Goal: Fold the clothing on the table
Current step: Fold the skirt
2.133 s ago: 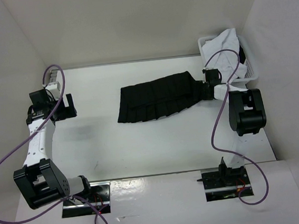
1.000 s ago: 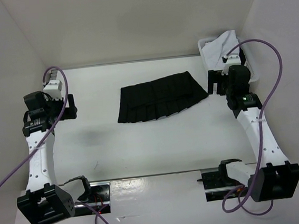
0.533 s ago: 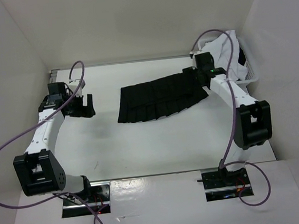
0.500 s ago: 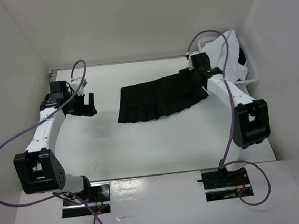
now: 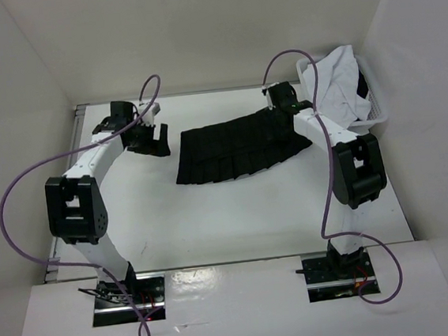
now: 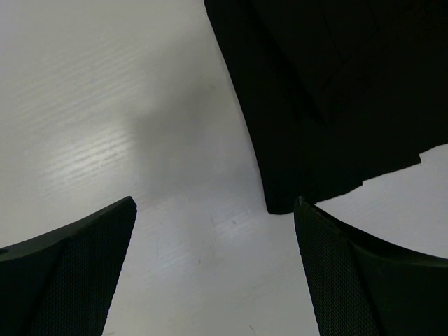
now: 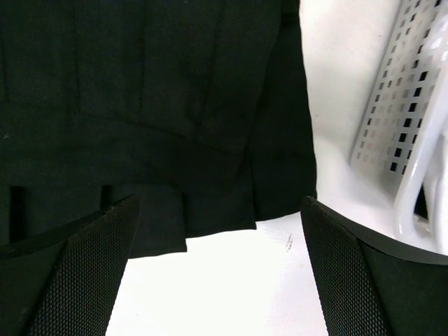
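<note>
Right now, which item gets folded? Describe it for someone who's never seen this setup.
On the white table, look to the far middle, left of the white basket in the corner. The clothing lies flat there: a black pleated skirt, unlike the white garment heaped in the basket.

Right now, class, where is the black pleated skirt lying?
In the top view the skirt lies on the far half of the table, between the left end effector and right end effector, near the basket.

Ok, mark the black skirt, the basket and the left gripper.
black skirt (image 5: 238, 147), top view, middle of the pleats.
white basket (image 7: 389, 98), right wrist view, perforated wall.
left gripper (image 6: 215, 210), left wrist view, between fingertips.
</note>
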